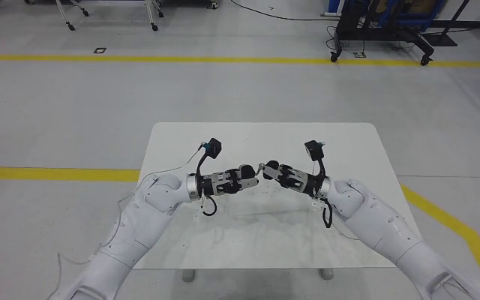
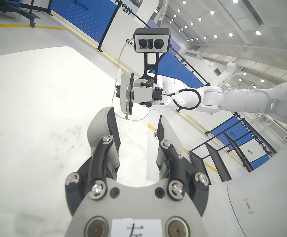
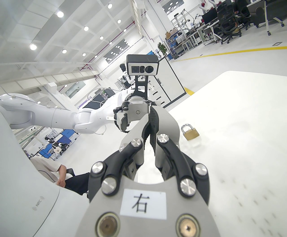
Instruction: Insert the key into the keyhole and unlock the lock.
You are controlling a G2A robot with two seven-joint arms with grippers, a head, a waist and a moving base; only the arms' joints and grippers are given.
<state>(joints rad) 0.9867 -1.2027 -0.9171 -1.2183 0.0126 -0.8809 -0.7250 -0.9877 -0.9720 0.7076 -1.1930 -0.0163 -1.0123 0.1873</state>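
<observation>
Surface: white matte table (image 1: pixel 225 142) with rounded corners and faint scuff marks; pale glossy floor around it with yellow lines (image 1: pixel 225 58); the hall behind has blue panel barriers (image 2: pixel 89 20), rows of ceiling spotlights, desks and office chairs.

Both arms meet over mid-table, tips facing each other and close.

Right gripper (image 3: pixel 152 112): grey fingers with ribbed black pads, pressed together; the left wrist view shows it clamped on the key (image 2: pixel 127 105); key is flat silver metal, head pinched between the pads, blade sticking out past them toward the left gripper.

Left gripper (image 2: pixel 135 116): same grey shells and ribbed pads, fingers spread apart; it sits opposite the key, near it but not touching.

Lock (image 3: pixel 190 132): brass block padlock with a steel shackle that looks seated in the body; it lies flat on the table beyond and beside the right gripper's fingertips, apart from both grippers.
</observation>
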